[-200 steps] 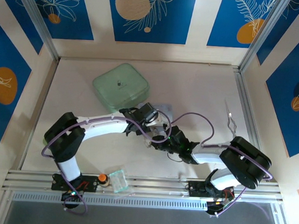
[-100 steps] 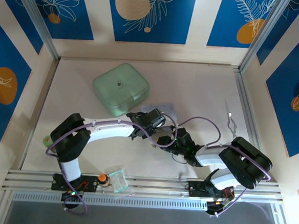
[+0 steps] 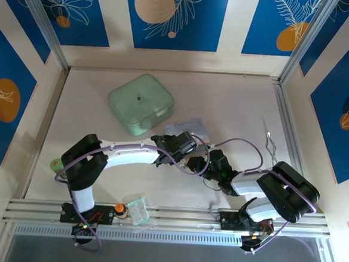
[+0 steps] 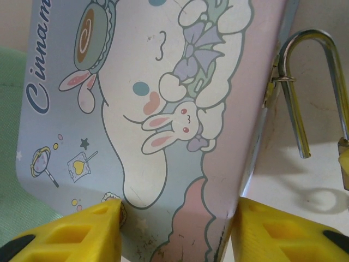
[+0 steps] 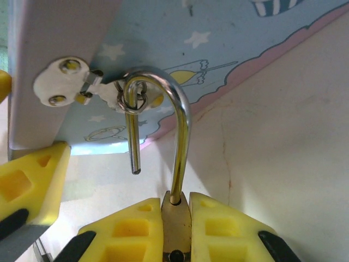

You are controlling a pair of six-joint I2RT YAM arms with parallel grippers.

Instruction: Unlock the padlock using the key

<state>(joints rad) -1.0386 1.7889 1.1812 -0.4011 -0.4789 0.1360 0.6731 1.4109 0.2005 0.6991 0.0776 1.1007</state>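
The pastel cartoon tin (image 4: pixel 152 98) fills the left wrist view, and my left gripper (image 4: pixel 174 210) is closing on its near edge, one yellow finger on each side. The brass padlock (image 5: pixel 175 229) sits pinched between the fingers of my right gripper (image 5: pixel 175 210). Its silver shackle (image 5: pixel 182 120) is sprung open: the free end hangs loose, still hooked through the small ring on the tin's hasp (image 5: pixel 71 82). The shackle (image 4: pixel 305 43) also shows beside the tin's right edge. From above, both grippers (image 3: pixel 184 142) (image 3: pixel 197 162) meet at the tin (image 3: pixel 190 125). I cannot make out the key.
A pale green square lidded box (image 3: pixel 141 103) lies behind the tin. A thin silvery wire-like piece (image 3: pixel 268 137) lies by the right rail. On the near rail stand a small clear packet (image 3: pixel 138 209) and an orange knob (image 3: pixel 119 208).
Both arms have shifted a little right and toward the near edge, carrying the padlock with them. The right grip is unchanged; the left gripper has closed a little.
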